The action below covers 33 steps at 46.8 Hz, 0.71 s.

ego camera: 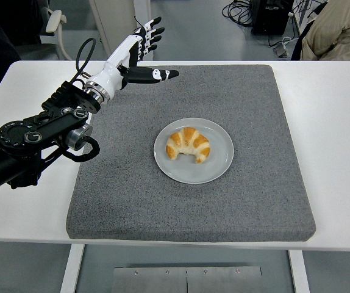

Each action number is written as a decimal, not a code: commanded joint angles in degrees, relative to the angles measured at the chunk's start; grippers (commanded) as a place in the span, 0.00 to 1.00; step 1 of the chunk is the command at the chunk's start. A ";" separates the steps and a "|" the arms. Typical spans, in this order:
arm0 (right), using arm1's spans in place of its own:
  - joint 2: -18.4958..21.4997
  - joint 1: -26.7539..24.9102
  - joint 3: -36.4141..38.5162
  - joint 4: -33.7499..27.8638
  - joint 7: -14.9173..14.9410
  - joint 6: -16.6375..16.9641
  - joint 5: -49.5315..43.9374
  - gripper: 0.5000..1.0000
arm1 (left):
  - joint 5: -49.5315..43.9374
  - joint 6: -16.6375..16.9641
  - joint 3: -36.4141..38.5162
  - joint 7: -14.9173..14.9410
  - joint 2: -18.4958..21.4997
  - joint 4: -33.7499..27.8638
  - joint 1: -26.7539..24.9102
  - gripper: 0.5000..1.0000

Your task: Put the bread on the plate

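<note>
Left hand [135, 52] raised over the far left corner of the mat [126, 195], fingers [152, 30] spread and holding nothing, thumb stretched out sideways toward the right. Black left arm [38, 134] entering from the left edge, crossing the bench [339, 134] at an angle, with a cable looped above the wrist. Well apart from the hand, toward the middle of the mat: round grey plate [221, 160], lying flat. On the plate: bread [188, 144], a golden croissant, resting slightly left of centre, touched by nothing. Grey mat covering most of the white bench top. Beyond the far edge of the bench: floor with cables [239, 9] at upper right. Right arm not shown.
</note>
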 commanded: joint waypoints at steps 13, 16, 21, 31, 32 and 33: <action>0.00 -0.07 -0.02 0.08 -0.01 0.00 0.00 1.00 | -11.01 -0.54 -3.92 -0.68 -6.51 13.95 0.34 0.94; 0.00 0.01 0.07 -0.01 -0.01 0.00 0.00 1.00 | -11.71 -0.63 -4.53 -0.68 -7.56 16.14 0.34 0.94; 0.00 0.01 -0.02 -0.01 -0.01 0.00 0.00 1.00 | -12.24 -0.71 -5.68 -0.68 -9.14 18.61 0.34 0.94; 0.00 0.01 -0.02 -0.01 -0.01 0.00 0.00 1.00 | -18.12 -6.06 -9.02 -0.77 -11.61 24.67 0.61 0.94; 0.00 0.01 -0.02 -0.01 -0.01 0.00 0.00 1.00 | -18.65 -7.21 -9.37 -0.77 -11.78 25.29 0.69 0.94; 0.00 0.01 -0.02 0.08 -0.01 0.00 0.00 1.00 | -19.18 -8.26 -9.81 -0.77 -11.87 25.81 0.69 0.94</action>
